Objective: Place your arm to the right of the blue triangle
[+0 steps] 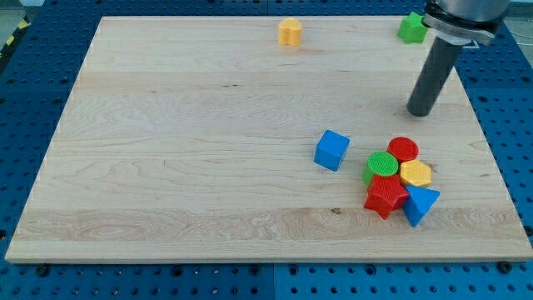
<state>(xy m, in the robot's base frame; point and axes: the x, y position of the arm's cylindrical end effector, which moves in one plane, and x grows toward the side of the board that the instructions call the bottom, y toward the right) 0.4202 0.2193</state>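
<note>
Claw is not present on this arm, so no opening state can be told; my tip [420,112] rests on the tabletop [183,167] near the view's right edge, above the cluster and apart from it. In that cluster the blue triangle [420,204] lies lowest on the right, touching the red star [385,197] and the yellow hexagon [415,174], with the green cylinder [381,165] and red cylinder [403,149] above. A blue cube [331,150] stands just left of the cluster, while a yellow block [290,32] and a green block [410,27] sit at the view's top.

One raised view looks obliquely down across the whole board [208,125].
</note>
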